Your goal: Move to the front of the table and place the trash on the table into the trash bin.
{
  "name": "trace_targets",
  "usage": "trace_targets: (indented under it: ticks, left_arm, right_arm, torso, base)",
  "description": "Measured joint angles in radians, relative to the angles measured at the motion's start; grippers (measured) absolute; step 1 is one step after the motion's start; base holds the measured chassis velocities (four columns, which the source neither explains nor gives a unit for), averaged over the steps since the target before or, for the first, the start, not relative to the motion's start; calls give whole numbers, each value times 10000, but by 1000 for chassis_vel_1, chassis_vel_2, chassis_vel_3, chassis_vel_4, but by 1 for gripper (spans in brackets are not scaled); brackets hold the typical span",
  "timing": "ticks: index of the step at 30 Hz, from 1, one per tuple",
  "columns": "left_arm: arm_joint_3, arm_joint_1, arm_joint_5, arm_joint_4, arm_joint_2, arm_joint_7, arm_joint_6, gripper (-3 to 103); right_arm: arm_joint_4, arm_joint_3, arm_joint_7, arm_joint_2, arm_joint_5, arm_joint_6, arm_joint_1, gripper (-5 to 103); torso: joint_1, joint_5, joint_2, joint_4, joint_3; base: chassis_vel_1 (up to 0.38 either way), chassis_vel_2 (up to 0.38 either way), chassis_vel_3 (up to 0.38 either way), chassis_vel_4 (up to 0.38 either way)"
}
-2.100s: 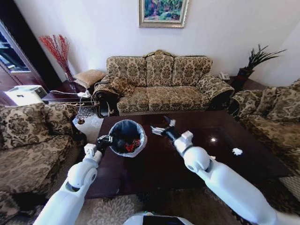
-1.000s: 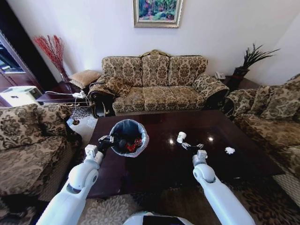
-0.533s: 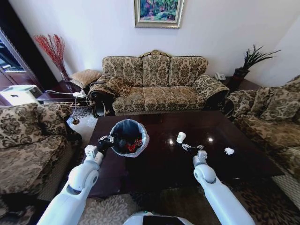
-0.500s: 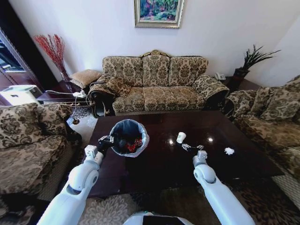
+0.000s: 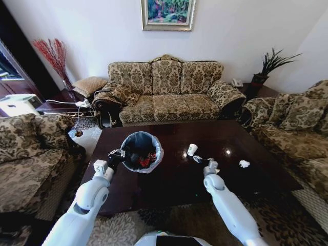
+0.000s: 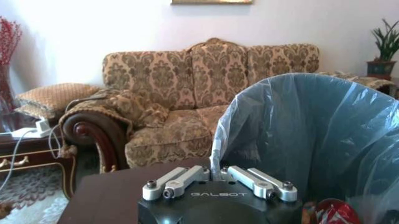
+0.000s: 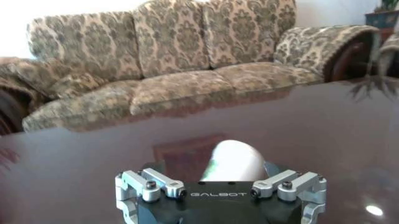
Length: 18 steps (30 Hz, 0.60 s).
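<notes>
**Dark wood bench, both claws over its top**

Left claw (image 5: 117, 154) gripped the trash bin (image 5: 141, 150) rim, closed on it. Right claw (image 5: 201, 160) hovered spread open, empty, just beside the paper cup (image 5: 191, 149). Farther right lay a crumpled paper scrap (image 5: 244, 164) on the bench (image 5: 169, 179).

You see a glossy dark wood table (image 5: 169, 179), a thin plastic bin liner (image 6: 311, 126), and a smooth white paper cup (image 5: 191, 149).
</notes>
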Motion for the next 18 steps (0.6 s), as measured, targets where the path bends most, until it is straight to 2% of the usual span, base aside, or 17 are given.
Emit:
trace_targets:
  ticks: [2, 6, 7, 10, 12, 15, 18]
  left_arm:
    - [-51, 124, 12, -22, -1, 7, -8, 3]
    - [14, 86, 16, 33, 32, 9, -42, 3]
    - [14, 86, 16, 33, 32, 9, -42, 3]
    - [74, 47, 15, 142, 87, 32, -96, 3]
    - [73, 57, 19, 174, 88, 32, -124, 3]
    - [73, 66, 36, 211, 86, 38, -163, 3]
    - [118, 69, 44, 196, 88, 41, -171, 3]
  right_arm:
    - [-1195, -107, -34, 581, -121, 233, 868, 100]
    - [-2517, -154, 362, 951, -87, 344, 1613, 100]
    - [-2517, -154, 362, 951, -87, 344, 1613, 100]
    - [-3161, -278, 1022, 917, 268, 403, 1867, 100]
    - [-3162, -278, 1052, 886, 367, 376, 1848, 100]
    - [-3231, -276, 993, 840, 595, 348, 1841, 100]
    - [-3491, -290, 538, 718, 1050, 358, 1920, 100]
  torso:
    - [0, 1, 0, -1, 0]
    - [1, 3, 0, -6, 0]
    - [1, 3, 0, -6, 0]
    - [2, 0, 0, -13, 0]
    - [2, 1, 0, -10, 0]
    - [0, 1, 1, -9, -2]
    - [-1, 1, 1, -8, -2]
  base:
    - [0, 0, 0, 0]
    - [0, 0, 0, 0]
    - [0, 0, 0, 0]
    - [0, 0, 0, 0]
    - [0, 0, 0, 0]
    - [0, 0, 0, 0]
    - [0, 0, 0, 0]
